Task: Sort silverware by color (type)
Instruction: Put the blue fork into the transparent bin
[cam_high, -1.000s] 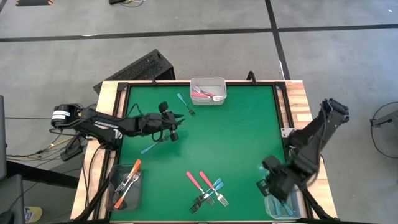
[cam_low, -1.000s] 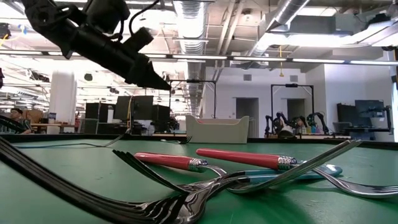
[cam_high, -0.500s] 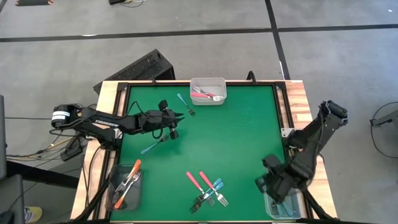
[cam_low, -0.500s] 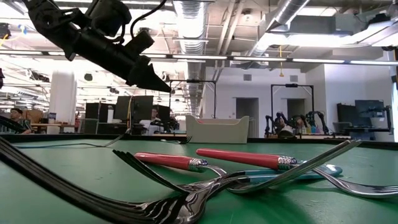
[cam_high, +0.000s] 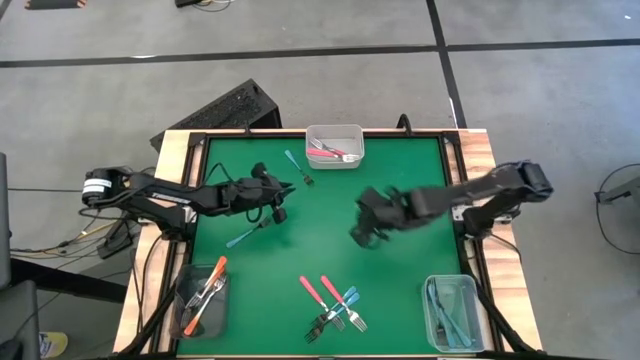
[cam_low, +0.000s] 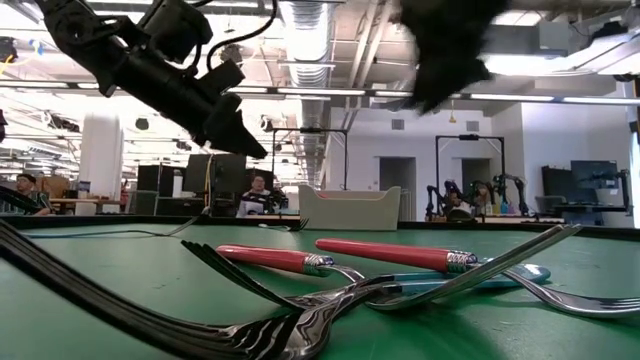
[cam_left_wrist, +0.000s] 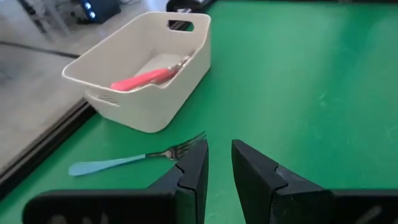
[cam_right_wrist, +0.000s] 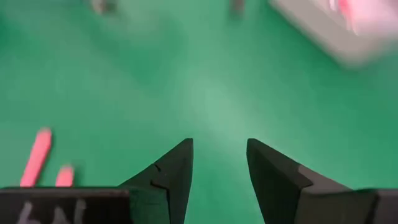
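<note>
The left hand (cam_high: 288, 187) is held above the green counter (cam_high: 400, 260) toward its far-left part, its fingers (cam_left_wrist: 193, 169) set narrowly apart with nothing between them. A teal-handled fork (cam_high: 297, 166) is seen lying just beyond that hand, near the far edge, its tines pointing at the fingertips in the left wrist view (cam_left_wrist: 130, 160). Beside it, at the middle of the far edge, a pale tub (cam_high: 334, 146) is placed, and pink-red-handled forks (cam_high: 335, 151) are seen inside it. A second teal-handled fork (cam_high: 243, 236) is spotted on the counter on the near side of the left arm.

The right hand (cam_high: 357, 232) is hung over the middle of the counter, open and empty, a moderate gap shown between its fingers (cam_right_wrist: 171, 171) in the right wrist view.

Near the middle of the near edge, a crossed cluster of forks (cam_high: 335, 305) is laid out: two pink-red handles and two teal ones, with tines tangled, seen close up in the low view (cam_low: 400, 262). At the near-left corner a clear tub (cam_high: 203, 300) is loaded with orange-handled forks (cam_high: 207, 295). At the near-right corner another clear tub (cam_high: 453, 312) is filled with teal-handled forks (cam_high: 447, 310).
</note>
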